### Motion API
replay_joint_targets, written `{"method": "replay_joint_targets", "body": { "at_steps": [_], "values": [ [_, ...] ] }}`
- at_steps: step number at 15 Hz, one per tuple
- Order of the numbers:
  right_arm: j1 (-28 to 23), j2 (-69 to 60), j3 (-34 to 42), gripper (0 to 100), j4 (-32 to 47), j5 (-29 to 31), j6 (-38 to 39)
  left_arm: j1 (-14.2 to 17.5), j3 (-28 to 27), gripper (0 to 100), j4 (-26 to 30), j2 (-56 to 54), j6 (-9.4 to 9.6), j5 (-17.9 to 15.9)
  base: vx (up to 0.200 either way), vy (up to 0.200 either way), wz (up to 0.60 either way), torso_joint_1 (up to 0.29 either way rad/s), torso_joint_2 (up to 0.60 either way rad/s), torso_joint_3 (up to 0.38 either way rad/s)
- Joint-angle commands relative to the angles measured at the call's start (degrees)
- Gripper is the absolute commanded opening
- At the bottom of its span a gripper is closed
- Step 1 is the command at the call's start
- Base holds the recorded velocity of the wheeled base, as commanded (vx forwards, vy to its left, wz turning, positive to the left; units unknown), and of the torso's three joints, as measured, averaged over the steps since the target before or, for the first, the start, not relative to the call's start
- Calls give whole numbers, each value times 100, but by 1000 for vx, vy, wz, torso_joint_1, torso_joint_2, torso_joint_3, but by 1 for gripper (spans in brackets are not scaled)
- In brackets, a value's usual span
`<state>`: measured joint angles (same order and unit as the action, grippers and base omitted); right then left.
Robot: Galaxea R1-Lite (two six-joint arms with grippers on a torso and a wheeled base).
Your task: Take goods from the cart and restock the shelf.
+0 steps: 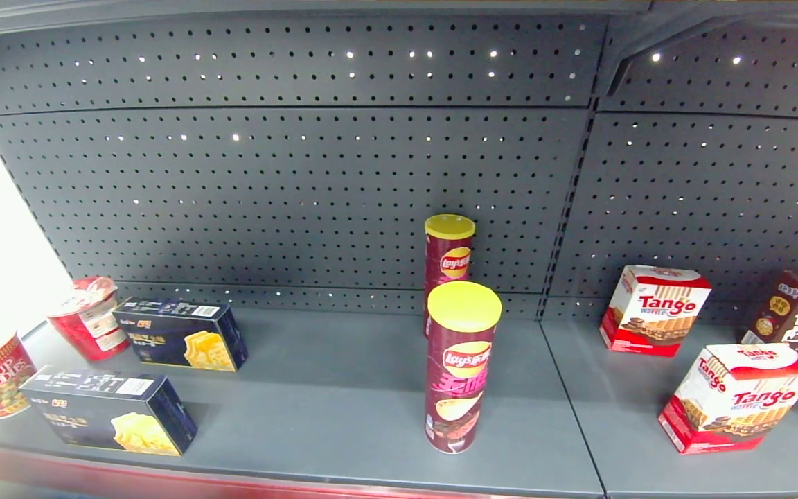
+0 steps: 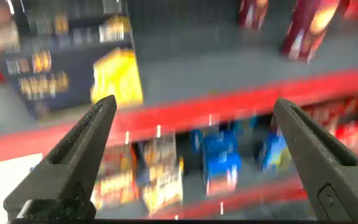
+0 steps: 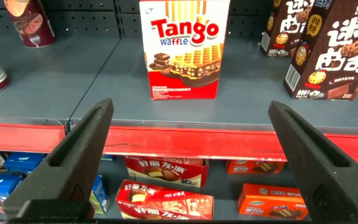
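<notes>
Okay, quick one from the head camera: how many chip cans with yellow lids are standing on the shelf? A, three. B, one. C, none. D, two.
D: a front can and a back can stand upright on the shelf, one behind the other, both with yellow lids.

Even, soft light is falling on the shelf (image 1: 343, 395), leaving faint shadows beside the boxes (image 1: 181, 333). Bright pinpricks are shining through the pegboard (image 1: 288, 187), and white glare is washing out the head view's left edge. Its lines are bowing outward. Past my left pincer (image 2: 194, 102), everything is smearing into blur.
</notes>
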<state>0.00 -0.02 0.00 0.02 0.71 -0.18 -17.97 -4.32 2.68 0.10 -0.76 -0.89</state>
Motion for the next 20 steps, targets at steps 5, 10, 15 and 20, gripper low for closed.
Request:
{"method": "replay_joint_targets", "body": {
  "at_steps": [5,10,15,20],
  "values": [
    [0,2,0,100,-2,0,9,-5,256,100,-189,-10,-241,-52,0,0,0,0,0,0],
    [0,2,0,100,-2,0,9,-5,265,100,-215,-10,-241,-641,0,0,0,0,0,0],
    [0,2,0,100,-2,0,1,-5,247,100,-145,-10,-417,370,0,0,0,0,0,0],
    [0,2,0,100,-2,0,-8,-110,238,100,-145,-10,-496,-210,0,0,0,0,0,0]
  ]
}}
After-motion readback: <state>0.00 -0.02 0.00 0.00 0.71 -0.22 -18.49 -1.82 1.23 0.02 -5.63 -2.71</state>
